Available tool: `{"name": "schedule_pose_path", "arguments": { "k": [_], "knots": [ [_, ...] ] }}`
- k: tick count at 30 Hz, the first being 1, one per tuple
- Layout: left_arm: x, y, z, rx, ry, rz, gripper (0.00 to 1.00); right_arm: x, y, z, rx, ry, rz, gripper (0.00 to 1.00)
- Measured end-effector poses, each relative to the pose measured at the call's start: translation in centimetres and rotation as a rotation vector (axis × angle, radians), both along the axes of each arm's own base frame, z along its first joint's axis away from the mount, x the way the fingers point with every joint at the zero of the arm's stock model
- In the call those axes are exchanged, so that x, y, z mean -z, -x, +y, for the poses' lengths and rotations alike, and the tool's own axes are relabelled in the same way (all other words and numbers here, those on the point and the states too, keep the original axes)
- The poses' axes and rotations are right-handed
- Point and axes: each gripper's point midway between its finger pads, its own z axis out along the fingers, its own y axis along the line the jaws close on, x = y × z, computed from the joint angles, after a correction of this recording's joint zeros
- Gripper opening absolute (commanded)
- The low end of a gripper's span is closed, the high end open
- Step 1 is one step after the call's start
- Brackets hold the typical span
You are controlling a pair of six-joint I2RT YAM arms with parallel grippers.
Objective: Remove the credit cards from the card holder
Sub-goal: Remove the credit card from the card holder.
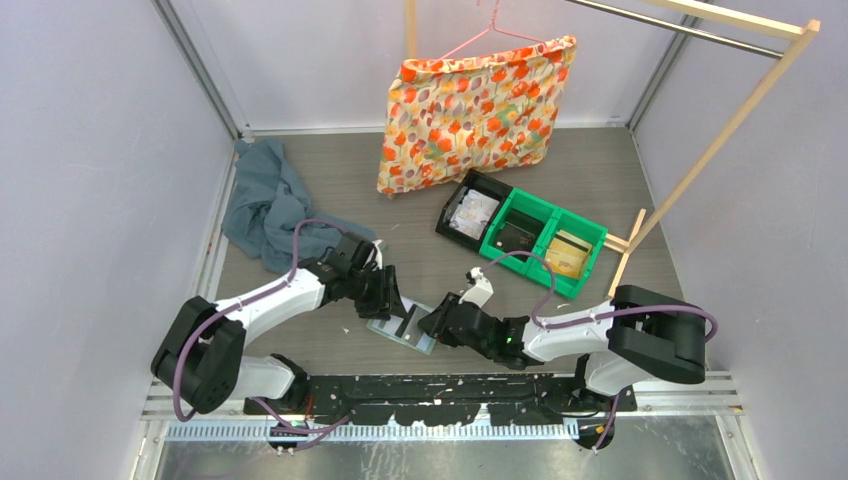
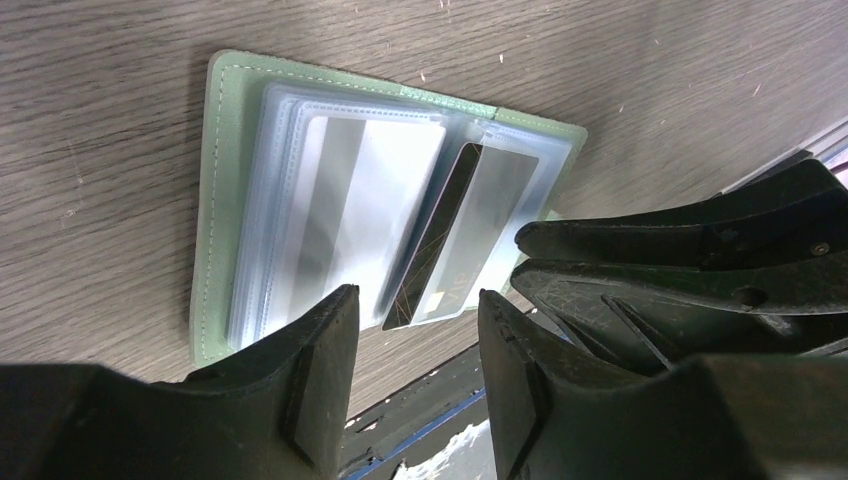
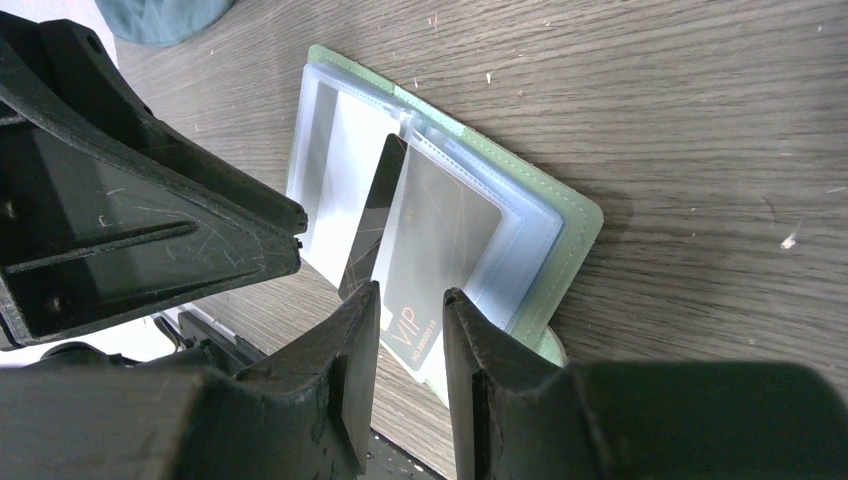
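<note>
Card holder (image 2: 225, 120) lies open on the table (image 2: 650, 60) between both arms, pockets up so the credit cards (image 2: 380, 190) show. Left tool (image 2: 417, 300) hangs part open over its edge, holding nothing, likely to steady it. Right tool (image 3: 410, 293), narrowly open, flanks the grey card (image 3: 440, 230) and seems lined up to draw it out; no pinch shows.

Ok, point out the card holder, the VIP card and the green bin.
card holder (image 2: 226, 180), left wrist view, its green left border.
VIP card (image 3: 445, 235), right wrist view, grey face above the lettering.
green bin (image 1: 562, 211), top external view, its far rim.
</note>
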Motion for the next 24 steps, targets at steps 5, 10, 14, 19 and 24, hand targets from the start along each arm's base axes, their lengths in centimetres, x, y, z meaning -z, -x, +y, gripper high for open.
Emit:
{"name": "schedule_pose_path", "arguments": {
  "k": [5, 10, 14, 19, 24],
  "knots": [
    [0.2, 0.0, 0.1, 0.003, -0.009, -0.001, 0.48, 0.7, 0.0, -0.1, 0.004, 0.014, 0.009, 0.35],
    [0.6, -0.1, 0.4, 0.002, -0.023, -0.008, 0.48, 1.3, -0.1, 0.4, 0.013, -0.001, 0.017, 0.35],
    [1.1, 0.4, 0.6, 0.001, -0.021, 0.0, 0.48, 1.4, -0.3, 1.0, 0.014, -0.022, 0.015, 0.35],
    [1.0, 0.8, 0.8, 0.001, -0.01, -0.014, 0.45, 1.3, -0.4, 1.4, 0.01, -0.037, 0.011, 0.35],
    [0.8, 0.7, 0.7, -0.008, 0.006, -0.028, 0.39, 1.3, -0.4, 1.7, 0.004, -0.048, 0.005, 0.35]
  ]
}}
